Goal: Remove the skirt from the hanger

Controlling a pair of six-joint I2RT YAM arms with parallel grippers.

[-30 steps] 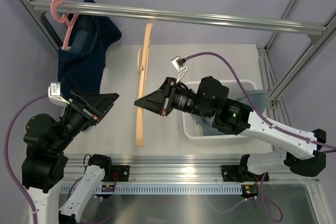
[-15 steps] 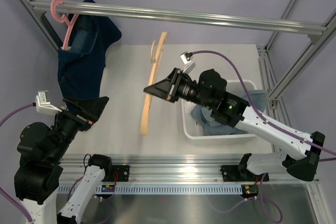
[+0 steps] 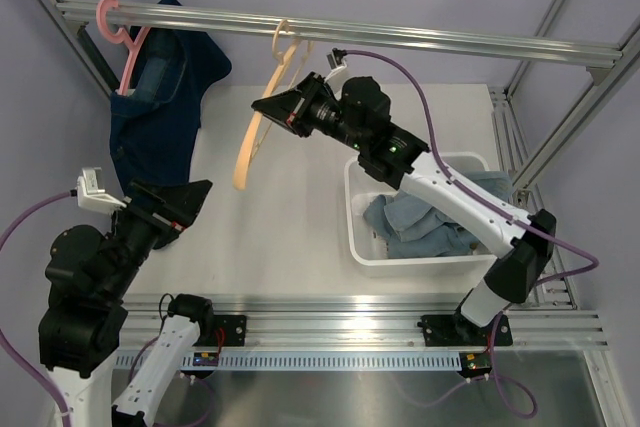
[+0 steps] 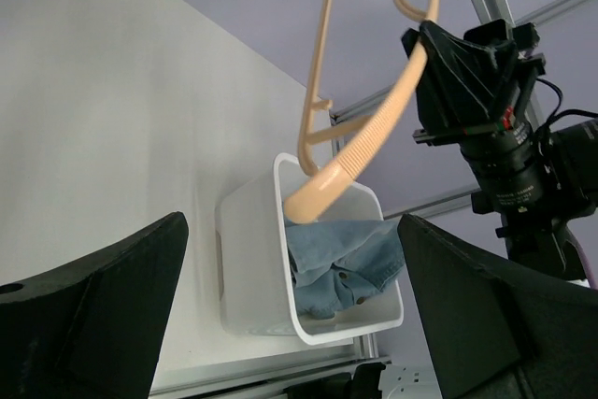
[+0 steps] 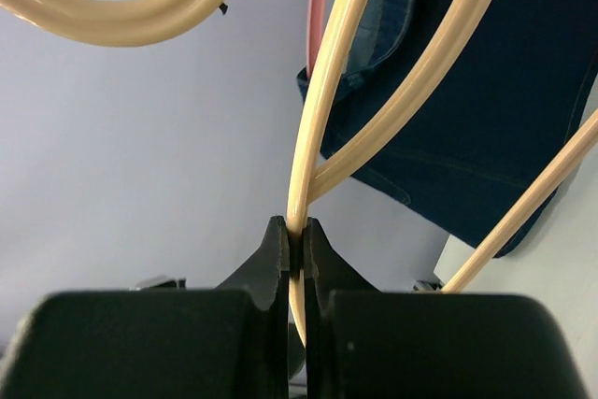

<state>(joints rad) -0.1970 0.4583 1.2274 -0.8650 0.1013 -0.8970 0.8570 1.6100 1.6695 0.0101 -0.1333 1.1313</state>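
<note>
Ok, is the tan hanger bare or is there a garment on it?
Bare: the tan hanger, pinched in the right gripper, carries no fabric. A light-blue garment lies in the white bin.

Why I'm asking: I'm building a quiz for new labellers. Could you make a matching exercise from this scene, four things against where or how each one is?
Things
1. tan hanger
2. pink hanger
3. light blue clothes
4. left hand

Place or state
A. lying in the white bin
B. open, holding nothing
C. pinched in the right hand, up by the rail
D. hooked on the rail, carrying the dark blue garment

Pairs: 1-C, 2-D, 3-A, 4-B.
</note>
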